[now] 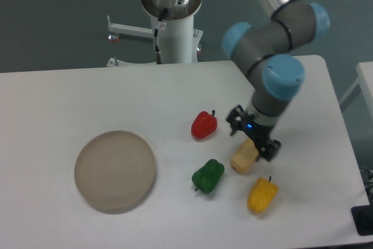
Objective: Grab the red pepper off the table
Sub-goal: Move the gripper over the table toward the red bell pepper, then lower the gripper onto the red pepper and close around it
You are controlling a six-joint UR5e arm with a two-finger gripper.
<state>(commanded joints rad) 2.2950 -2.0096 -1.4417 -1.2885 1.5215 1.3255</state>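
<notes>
The red pepper point(204, 125) is small and glossy with a short dark stem. It rests on the white table point(87, 103) near the middle. My gripper point(252, 137) hangs well above the table about a pepper's width to the right of the red pepper and does not touch it. Its black fingers point(235, 116) point down, right above a beige block point(244, 158). The jaws are open, but I cannot tell whether they touch the block.
A green pepper point(208, 176) lies in front of the red pepper. A yellow pepper point(261, 195) lies at the front right. A round beige plate point(115, 171) sits at the left. The robot's base column point(173, 27) stands at the table's back edge.
</notes>
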